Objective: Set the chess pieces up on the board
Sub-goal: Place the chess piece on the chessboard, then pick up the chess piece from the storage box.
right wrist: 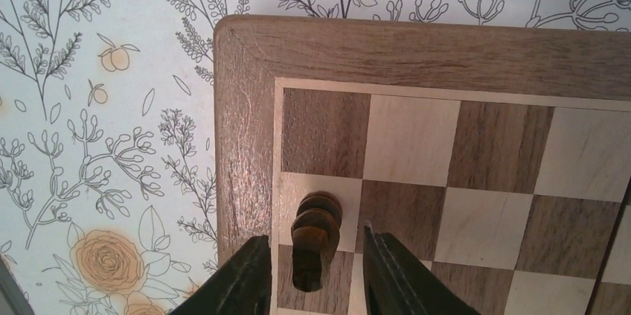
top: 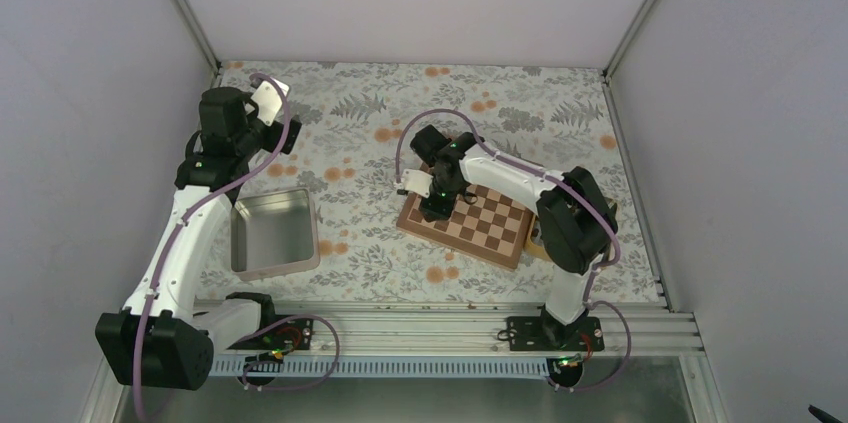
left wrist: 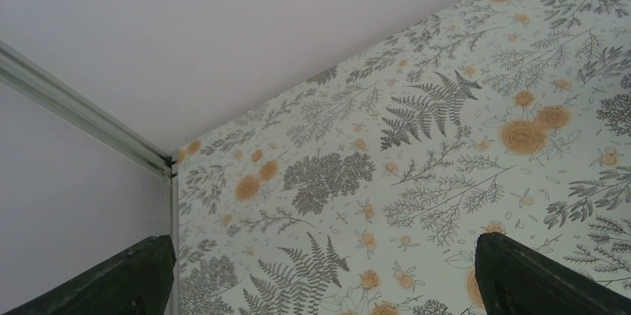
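Note:
The board (top: 497,230) lies right of the table's centre. In the right wrist view its brown border (right wrist: 245,106) and one corner show. One dark brown chess piece (right wrist: 316,224) stands upright on a light square in the edge column, one square from that corner. My right gripper (right wrist: 314,239) hangs over it, open, and a gap shows between the piece and each finger. From above, the right gripper (top: 437,205) sits at the board's left corner. My left gripper (left wrist: 324,244) is open and empty, raised at the far left (top: 282,130).
A grey metal tin (top: 272,233) lies left of the board, near the left arm. A light wooden tray (top: 537,246) shows partly behind the right arm's elbow. Walls close the table on the left, back and right.

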`<state>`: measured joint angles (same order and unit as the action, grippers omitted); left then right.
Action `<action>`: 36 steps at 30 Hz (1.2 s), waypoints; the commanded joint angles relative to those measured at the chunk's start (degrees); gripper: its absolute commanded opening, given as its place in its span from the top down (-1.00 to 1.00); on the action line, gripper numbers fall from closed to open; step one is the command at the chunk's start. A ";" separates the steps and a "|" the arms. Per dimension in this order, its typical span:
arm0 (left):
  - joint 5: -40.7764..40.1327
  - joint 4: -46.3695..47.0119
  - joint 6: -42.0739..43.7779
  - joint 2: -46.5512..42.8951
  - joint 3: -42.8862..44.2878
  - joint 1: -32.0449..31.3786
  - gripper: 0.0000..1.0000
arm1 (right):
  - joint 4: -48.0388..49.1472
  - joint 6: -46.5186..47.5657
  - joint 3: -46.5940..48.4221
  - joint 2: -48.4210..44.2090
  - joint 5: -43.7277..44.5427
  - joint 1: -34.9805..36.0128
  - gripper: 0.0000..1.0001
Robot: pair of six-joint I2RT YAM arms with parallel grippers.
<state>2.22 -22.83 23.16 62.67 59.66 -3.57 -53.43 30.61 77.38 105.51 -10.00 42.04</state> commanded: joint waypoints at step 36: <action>4.35 5.30 -0.64 1.53 -2.53 0.32 -1.00 | 0.08 25.05 -19.88 -31.27 -1.98 -55.67 0.36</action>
<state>4.80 -19.33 23.11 63.70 57.65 -3.57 -56.62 50.43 57.65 72.40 -9.43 -13.28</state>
